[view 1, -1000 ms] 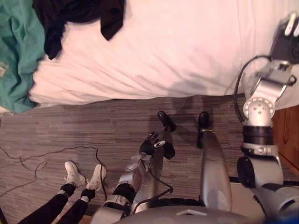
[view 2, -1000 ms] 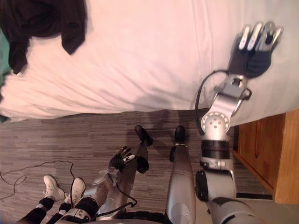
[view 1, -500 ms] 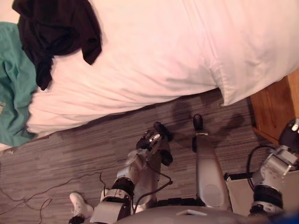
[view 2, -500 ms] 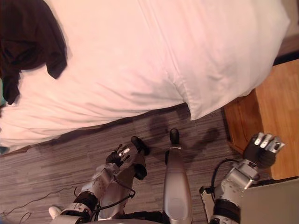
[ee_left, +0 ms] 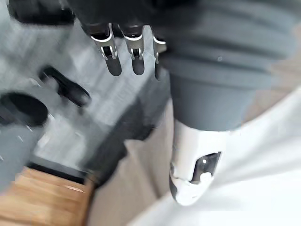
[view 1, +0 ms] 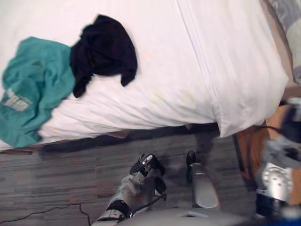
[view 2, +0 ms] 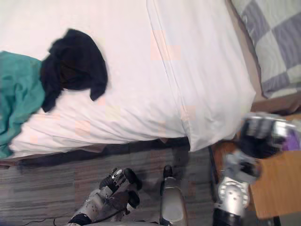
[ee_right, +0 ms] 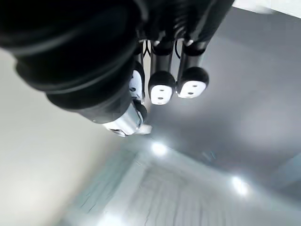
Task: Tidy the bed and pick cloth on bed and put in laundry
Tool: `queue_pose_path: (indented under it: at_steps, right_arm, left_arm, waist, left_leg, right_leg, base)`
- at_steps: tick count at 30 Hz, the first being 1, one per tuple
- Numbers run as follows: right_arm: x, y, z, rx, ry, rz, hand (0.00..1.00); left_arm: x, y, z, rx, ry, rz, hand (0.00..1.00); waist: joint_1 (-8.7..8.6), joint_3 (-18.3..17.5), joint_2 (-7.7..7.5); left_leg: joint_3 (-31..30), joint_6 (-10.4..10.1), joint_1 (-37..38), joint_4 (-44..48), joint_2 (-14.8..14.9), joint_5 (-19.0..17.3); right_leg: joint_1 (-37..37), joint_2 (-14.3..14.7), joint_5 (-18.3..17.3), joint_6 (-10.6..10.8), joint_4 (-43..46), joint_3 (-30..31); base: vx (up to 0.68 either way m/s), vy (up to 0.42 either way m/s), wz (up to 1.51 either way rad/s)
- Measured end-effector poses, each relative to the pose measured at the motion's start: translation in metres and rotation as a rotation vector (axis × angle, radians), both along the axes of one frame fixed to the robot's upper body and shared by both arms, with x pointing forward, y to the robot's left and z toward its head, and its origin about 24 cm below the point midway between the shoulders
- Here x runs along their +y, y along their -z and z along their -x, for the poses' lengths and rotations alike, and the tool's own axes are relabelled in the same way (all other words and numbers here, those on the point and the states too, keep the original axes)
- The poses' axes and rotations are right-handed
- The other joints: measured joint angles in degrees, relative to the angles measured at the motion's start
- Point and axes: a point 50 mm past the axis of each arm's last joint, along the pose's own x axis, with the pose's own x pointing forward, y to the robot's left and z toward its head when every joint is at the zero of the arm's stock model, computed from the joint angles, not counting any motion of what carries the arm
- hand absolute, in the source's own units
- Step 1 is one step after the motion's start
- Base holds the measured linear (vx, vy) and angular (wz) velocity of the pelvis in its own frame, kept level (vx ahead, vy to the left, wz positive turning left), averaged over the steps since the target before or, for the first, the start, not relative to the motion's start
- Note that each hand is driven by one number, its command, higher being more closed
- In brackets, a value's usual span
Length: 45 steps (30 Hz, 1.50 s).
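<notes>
The bed (view 1: 188, 56) runs across the far part of the scene, with the floor (view 1: 61, 174) before it; two cloths lie on the bed's left part; the left cloth (view 1: 33, 94) reaches the bed's near edge; the right cloth (view 1: 106, 49) lies just beside it, overlapping its right edge; a pillow (view 2: 277, 42) lies at the bed's far right; a nightstand (view 2: 277, 183) stands right of the bed's near corner; the left hand (view 1: 143, 165) hangs over the floor before the bed, well apart from both cloths; the right hand (view 2: 261, 136) is over the nightstand, beside the bed's corner.
</notes>
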Motion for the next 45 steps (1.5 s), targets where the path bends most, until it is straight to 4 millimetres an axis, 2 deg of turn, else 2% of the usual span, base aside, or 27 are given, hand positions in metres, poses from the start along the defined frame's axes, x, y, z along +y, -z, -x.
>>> queue_pose_path:
  at_steps: [1,3,4,6,8,12,15,17,18,19,22,25,27,31,34,37,40,45]
  right_arm:
    - [0.011,0.004,-0.001,0.020,-0.048,0.011,1.00]
    - [0.068,0.028,0.004,0.127,-0.259,0.081,1.00]
    - [0.076,0.032,0.006,0.145,-0.289,0.092,1.00]
    - [0.116,0.053,0.017,0.227,-0.443,0.157,1.00]
    - [0.134,0.062,0.022,0.252,-0.516,0.204,1.00]
    - [0.159,0.063,0.021,0.238,-0.598,0.291,1.00]
    - [0.173,0.053,0.008,0.221,-0.598,0.352,1.00]
    - [0.184,0.037,-0.010,0.188,-0.556,0.433,1.00]
    - [0.186,0.033,-0.014,0.178,-0.543,0.450,1.00]
    - [0.191,0.020,-0.026,0.154,-0.506,0.493,1.00]
    - [0.195,-0.003,-0.052,0.124,-0.381,0.560,1.00]
    - [0.192,-0.018,-0.075,0.121,-0.279,0.604,1.00]
    - [0.183,-0.027,-0.095,0.130,-0.181,0.663,1.00]
    - [0.172,-0.032,-0.117,0.147,-0.072,0.786,1.00]
    - [0.151,-0.041,-0.134,0.167,0.019,0.802,1.00]
    - [0.152,-0.061,-0.138,0.090,0.021,0.793,1.00]
    - [0.154,-0.071,-0.140,0.048,-0.005,0.766,1.00]
    - [0.155,-0.069,-0.142,0.060,-0.053,0.742,1.00]
  left_arm:
    - [-0.001,0.001,0.003,0.006,0.000,0.003,0.00]
    - [-0.006,0.006,0.016,0.026,0.033,0.013,0.00]
    - [-0.006,0.007,0.019,0.032,0.044,0.010,0.00]
    - [-0.004,0.006,0.024,0.005,0.080,-0.002,0.00]
    - [-0.002,0.006,0.026,-0.018,0.107,-0.001,0.00]
    - [0.000,0.005,0.028,-0.048,0.138,0.007,0.00]
    - [0.005,0.003,0.027,-0.090,0.197,-0.004,0.00]
    - [0.013,-0.001,0.021,-0.134,0.235,-0.018,0.00]
    - [0.014,-0.002,0.019,-0.142,0.242,-0.021,0.00]
    - [0.019,-0.004,0.013,-0.166,0.255,-0.031,0.00]
    - [0.024,-0.012,-0.003,-0.229,0.273,-0.055,0.00]
    - [0.022,-0.019,-0.018,-0.273,0.283,-0.066,0.00]
    - [0.008,-0.028,-0.035,-0.328,0.308,-0.058,0.00]
    - [-0.013,-0.040,-0.056,-0.382,0.365,-0.050,0.00]
    - [-0.028,-0.055,-0.080,-0.433,0.356,-0.031,0.00]
    - [-0.037,-0.071,-0.099,-0.472,0.328,-0.018,0.00]
    - [-0.049,-0.084,-0.113,-0.497,0.316,-0.018,0.00]
    - [-0.068,-0.098,-0.125,-0.499,0.282,0.051,0.00]
  waist:
    - [0.16,-0.5,0.06]
    - [1.41,-1.6,0.14]
    - [1.51,-1.8,0.09]
    - [2.74,-3.4,-0.32]
    - [2.79,-3.7,-0.24]
    - [2.85,-3.8,-0.14]
    - [3.51,-3.7,-0.03]
    - [4.87,-3.2,0.00]
    - [4.96,-2.7,0.00]
    - [5.34,-1.1,0.09]
    - [6.05,2.9,0.15]
    - [6.67,4.8,0.34]
    - [7.67,6.4,1.26]
    - [8.12,7.1,2.18]
    - [9.06,7.9,3.56]
    - [9.05,8.6,4.90]
    - [9.01,9.0,5.74]
    - [8.73,9.3,6.50]
  left_leg:
    - [-0.1,0.0,0.2,0.0,-0.1,0.0]
    - [-1.6,-0.7,2.6,-0.4,-0.3,-0.5]
    - [-1.8,-0.9,2.8,-0.5,-0.3,-0.6]
    - [-3.2,-1.3,3.3,-1.3,-0.6,-0.9]
    - [-4.6,-1.2,3.4,-1.4,-1.0,-0.7]
    - [-6.2,-0.7,3.2,-1.5,-2.0,0.3]
    - [-8.0,-1.1,2.2,-2.1,-3.0,0.9]
    - [-9.0,-1.4,-1.9,-2.2,-3.5,1.6]
    - [-9.1,-1.6,-2.7,-2.2,-3.6,1.7]
    - [-9.2,-1.8,-4.9,-2.4,-3.5,2.5]
    - [-9.4,-1.2,-9.2,-2.8,-3.4,5.0]
    - [-9.7,-0.7,-13.4,-2.8,-3.1,7.0]
    - [-9.7,-0.6,-16.3,-2.6,-2.7,7.6]
    - [-10.1,-0.9,-20.4,-2.2,-2.1,8.2]
    - [-11.0,-2.5,-23.2,-2.2,-1.7,9.6]
    - [-11.1,-2.5,-25.6,-2.1,-1.0,10.1]
    - [-11.6,-3.6,-27.8,-2.0,-0.7,11.0]
    - [-12.1,-3.9,-29.4,-1.2,-0.6,11.2]
  right_leg:
    - [0.4,-0.2,-0.2,0.1,0.0,-0.3]
    - [3.5,-0.6,-1.3,0.0,0.0,-2.1]
    - [3.8,-0.7,-1.5,0.0,0.0,-2.5]
    - [4.9,-1.1,-2.3,-0.1,0.4,-4.2]
    - [5.6,-1.7,-2.5,-0.1,0.7,-5.4]
    - [5.6,-3.0,-3.0,0.4,2.0,-6.6]
    - [4.4,-4.4,-4.1,0.4,4.3,-8.1]
    - [-0.7,-5.5,-5.1,0.1,7.5,-8.2]
    - [-1.6,-5.6,-5.2,0.0,8.0,-8.2]
    - [-4.3,-5.8,-5.3,-0.2,9.1,-8.2]
    - [-9.7,-6.0,-5.5,-1.0,11.8,-8.2]
    - [-14.3,-5.9,-5.3,-1.6,13.1,-8.2]
    - [-17.1,-5.4,-4.9,-2.3,13.1,-8.2]
    - [-20.8,-4.7,-4.0,-2.9,12.7,-8.2]
    - [-23.1,-4.2,-3.0,-3.2,11.8,-8.2]
    - [-25.5,-3.4,-2.0,-3.6,11.1,-8.2]
    - [-27.9,-3.2,-1.4,-4.1,10.9,-8.0]
    - [-30.2,-3.0,-0.6,-4.4,10.9,-6.7]
  base:
    - [0.01,0.014,0.24]
    - [0.01,0.008,0.33]
    - [-0.02,-0.005,0.41]
    - [-0.03,-0.010,0.36]
    - [-0.03,0.008,0.32]
    - [-0.03,0.025,0.26]
    - [-0.07,0.001,0.35]
    - [-0.09,-0.027,0.28]
    - [-0.11,-0.045,0.21]
    - [-0.10,-0.045,0.14]
    - [-0.10,-0.064,0.18]
    - [-0.04,-0.057,0.11]
    - [-0.03,-0.030,0.03]
    - [0.00,-0.004,0.01]
    - [-0.02,-0.016,0.02]
    - [-0.03,-0.009,-0.04]
    - [-0.06,-0.026,-0.05]
    - [-0.06,-0.004,-0.11]
